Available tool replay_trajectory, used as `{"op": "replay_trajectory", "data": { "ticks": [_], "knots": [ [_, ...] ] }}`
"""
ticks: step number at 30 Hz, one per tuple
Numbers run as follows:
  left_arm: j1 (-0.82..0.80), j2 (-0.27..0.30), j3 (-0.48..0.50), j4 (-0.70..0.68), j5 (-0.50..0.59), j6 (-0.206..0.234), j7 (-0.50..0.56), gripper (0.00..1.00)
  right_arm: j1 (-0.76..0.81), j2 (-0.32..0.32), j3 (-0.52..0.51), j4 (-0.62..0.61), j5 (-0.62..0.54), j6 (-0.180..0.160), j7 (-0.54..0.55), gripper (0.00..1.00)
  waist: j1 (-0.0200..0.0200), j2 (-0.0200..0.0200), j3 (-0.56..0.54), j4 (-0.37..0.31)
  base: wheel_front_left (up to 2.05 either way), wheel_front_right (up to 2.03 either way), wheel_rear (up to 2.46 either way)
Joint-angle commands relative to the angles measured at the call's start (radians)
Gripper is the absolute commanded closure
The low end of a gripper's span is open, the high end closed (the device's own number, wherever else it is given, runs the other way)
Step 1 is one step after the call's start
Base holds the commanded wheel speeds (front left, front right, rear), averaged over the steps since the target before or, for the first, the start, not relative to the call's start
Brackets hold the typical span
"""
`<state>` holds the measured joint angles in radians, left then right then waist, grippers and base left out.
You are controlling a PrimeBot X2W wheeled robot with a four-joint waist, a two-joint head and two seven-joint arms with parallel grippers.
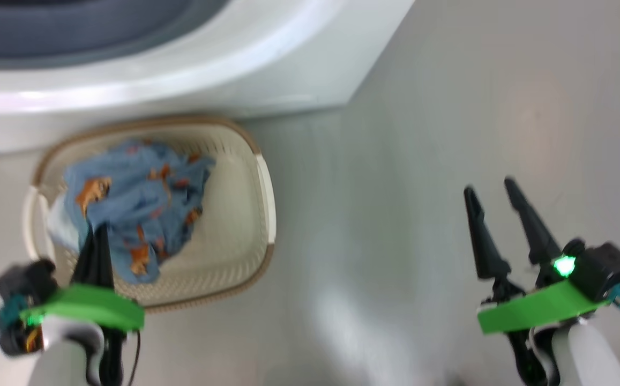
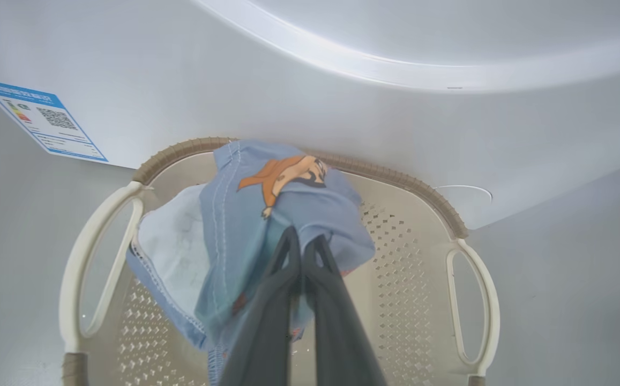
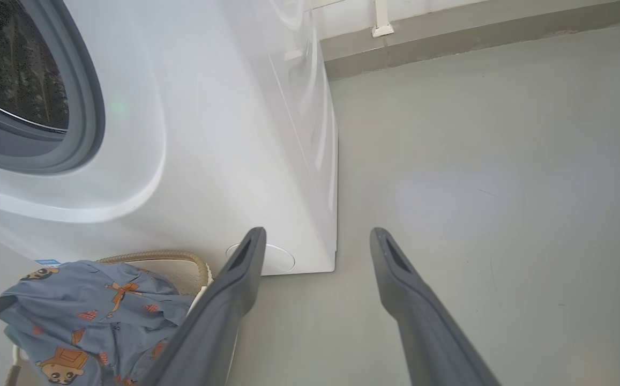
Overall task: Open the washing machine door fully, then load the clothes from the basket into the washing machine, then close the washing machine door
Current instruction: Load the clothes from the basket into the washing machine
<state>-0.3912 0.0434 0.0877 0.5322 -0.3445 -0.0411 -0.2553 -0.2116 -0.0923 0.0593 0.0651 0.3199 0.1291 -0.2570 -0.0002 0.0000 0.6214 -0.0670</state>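
Observation:
The cream basket [image 1: 245, 214] with a brown rim stands on the floor against the front of the white washing machine [image 1: 192, 69]. The light blue clothes [image 1: 143, 198] with orange figures lie in it. My left gripper [image 1: 95, 231] is shut on them, and in the left wrist view its fingertips [image 2: 301, 241] pinch the clothes [image 2: 256, 214] above the basket [image 2: 411, 252]. My right gripper [image 1: 489, 186] hangs open over bare floor to the right, holding nothing. Past the right gripper [image 3: 315, 236] I see the clothes [image 3: 90, 316], the grey gasket [image 3: 87, 107] and the steel drum [image 3: 15, 64]. The washing machine door is out of view.
A blue label [image 2: 42, 118] is stuck on the machine's front, low down beside the basket. Grey floor [image 1: 449, 107] stretches to the right of the machine, up to a wall skirting [image 3: 476, 32].

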Motion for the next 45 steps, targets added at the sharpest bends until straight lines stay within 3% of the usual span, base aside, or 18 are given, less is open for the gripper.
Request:
{"op": "replay_trajectory", "data": {
  "ticks": [1, 8, 16, 24, 45],
  "knots": [
    [0.053, 0.019, 0.034, -0.032, 0.010, -0.004, -0.006, 1.00, 0.043, 0.006, 0.024, -0.013, 0.011, 0.002, -0.005, 0.00, 0.0002, 0.0000, -0.182, 0.030, 0.00, 0.00, 0.00],
    [0.215, 0.008, 0.025, -0.153, 0.021, 0.006, -0.006, 1.00, 0.125, 0.013, 0.040, 0.014, 0.016, 0.002, -0.005, 0.00, 0.0002, 0.0000, -0.347, 0.048, 0.00, 0.00, 0.00],
    [0.368, 0.007, -0.046, -0.317, -0.011, 0.073, -0.006, 1.00, 0.201, 0.002, 0.049, 0.028, 0.014, 0.002, -0.005, 0.00, 0.0002, 0.0000, -0.484, 0.081, 0.00, 0.00, 0.00],
    [0.504, 0.007, -0.091, -0.425, 0.017, 0.109, -0.006, 1.00, 0.270, -0.011, 0.044, 0.042, 0.016, 0.002, -0.005, 0.00, 0.0002, 0.0000, -0.607, 0.098, 0.00, 0.00, 0.00],
    [0.586, 0.007, -0.075, -0.518, 0.068, 0.110, -0.006, 1.00, 0.311, 0.001, 0.017, 0.050, 0.005, 0.002, -0.005, 0.00, 0.0002, 0.0000, -0.702, 0.085, 0.00, 0.00, 0.00]
  ]
}}
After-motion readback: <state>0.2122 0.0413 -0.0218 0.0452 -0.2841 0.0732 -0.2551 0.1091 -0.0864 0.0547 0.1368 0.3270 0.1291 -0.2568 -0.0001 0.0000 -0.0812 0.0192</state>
